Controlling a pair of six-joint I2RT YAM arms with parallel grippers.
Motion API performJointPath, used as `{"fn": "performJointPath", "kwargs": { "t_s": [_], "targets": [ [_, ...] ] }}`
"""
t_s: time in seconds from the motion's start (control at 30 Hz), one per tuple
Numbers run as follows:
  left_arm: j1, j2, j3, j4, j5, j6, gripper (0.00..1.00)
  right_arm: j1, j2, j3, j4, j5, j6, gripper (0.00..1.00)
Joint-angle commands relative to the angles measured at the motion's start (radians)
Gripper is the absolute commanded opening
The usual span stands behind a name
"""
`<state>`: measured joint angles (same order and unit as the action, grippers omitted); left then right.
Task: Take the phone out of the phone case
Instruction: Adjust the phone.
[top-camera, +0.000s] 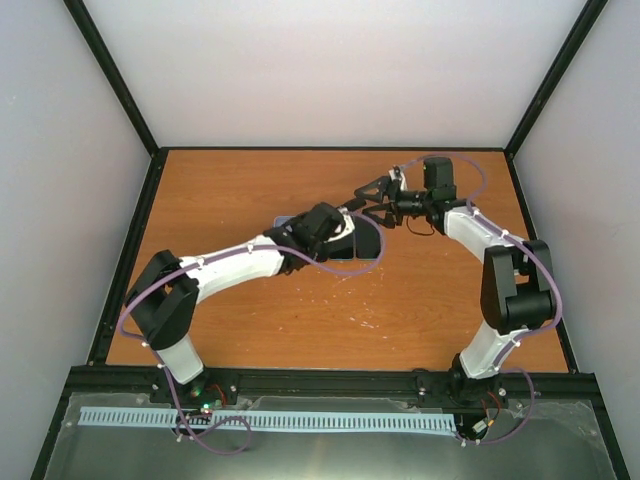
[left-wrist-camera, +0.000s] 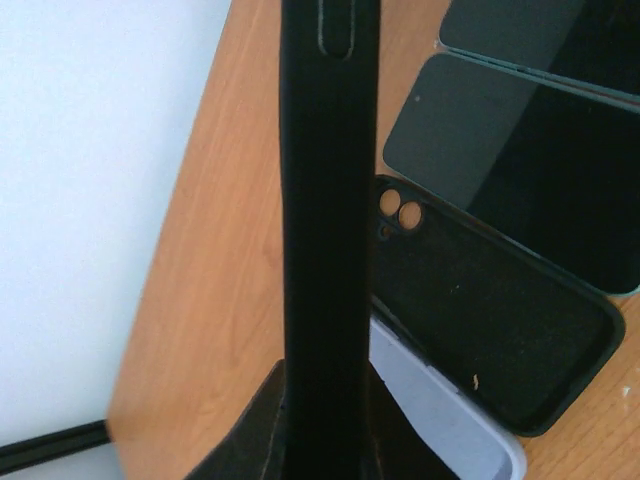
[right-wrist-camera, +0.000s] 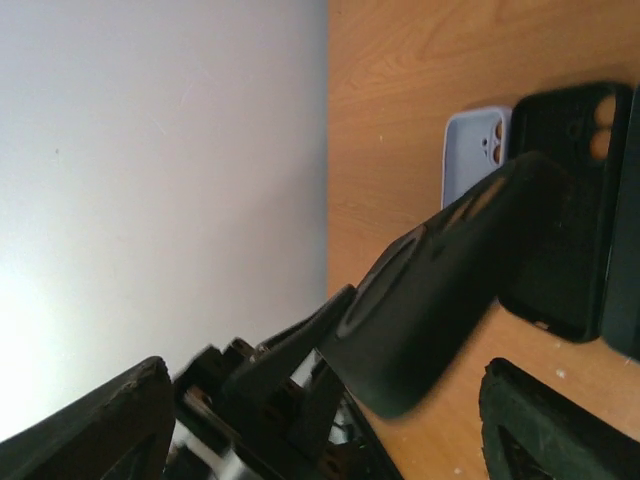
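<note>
**Left Gripper Pinching a Black Case Over the Table**

The left gripper (top-camera: 338, 228) is reaching over the middle of the table (top-camera: 230, 190) and pinching a black case (left-wrist-camera: 330, 200). Its fingers (left-wrist-camera: 250, 440) are pressed against the two faces at the case's lower end. In the left wrist view the case is standing edge-on, running straight up from the jaws, with a long side button showing near the top. In the right wrist view the same case (right-wrist-camera: 440, 280) is showing its back, slanting up and to the right, lifted off the wood. Whether this case is full or empty cannot be told from any view.

The right gripper (top-camera: 370, 195) is hovering just beyond the left one. Its fingers (right-wrist-camera: 100, 425) are spread wide and gripping nothing — the black case is hanging out in front of them, apart from both.

On the wood below, an empty case (left-wrist-camera: 490, 320) is lying open side up, with the table showing through its camera holes. A lilac case (left-wrist-camera: 445, 415) is lying against its long edge; whether it is tucked under that edge or only touching it is unclear. A phone (left-wrist-camera: 520, 170) is lying screen up, its screen dark, just beside the empty case on the other side. A second phone (left-wrist-camera: 550, 35) is lying just past the first.
</note>
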<state>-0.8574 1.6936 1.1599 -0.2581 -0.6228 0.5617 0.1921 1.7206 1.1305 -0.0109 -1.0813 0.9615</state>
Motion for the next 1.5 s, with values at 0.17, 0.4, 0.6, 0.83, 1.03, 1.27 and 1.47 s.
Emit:
{"fn": "performJointPath", "kwargs": {
  "t_s": [0.17,0.4,0.6,0.83,1.03,1.27,1.47],
  "targets": [
    [0.153,-0.068,0.252,-0.217,0.343,-0.314,0.01,-0.051,-0.082,0.118,-0.169,-0.04,-0.371,0.97],
    [0.359,-0.15,0.332,-0.23,0.881,-0.527,0.01,-0.063,-0.14,0.143,-0.145,-0.053,-0.523,1.0],
    [0.499,-0.17,0.315,-0.187,1.377,-0.609,0.01,-0.062,-0.194,0.119,0.033,-0.125,-0.503,1.0],
    [0.503,-0.208,0.221,-0.074,1.69,-0.653,0.01,-0.032,-0.213,0.092,0.168,-0.16,-0.42,0.95],
    [0.501,-0.211,0.179,-0.022,1.842,-0.686,0.01,0.009,-0.212,0.107,0.205,-0.15,-0.392,0.89],
    [0.49,-0.211,0.154,-0.022,1.891,-0.679,0.01,0.044,-0.207,0.114,0.283,-0.162,-0.339,0.7],
    [0.463,-0.21,0.139,-0.044,1.91,-0.646,0.01,0.073,-0.196,0.135,0.286,-0.172,-0.32,0.53]
  ]
}}
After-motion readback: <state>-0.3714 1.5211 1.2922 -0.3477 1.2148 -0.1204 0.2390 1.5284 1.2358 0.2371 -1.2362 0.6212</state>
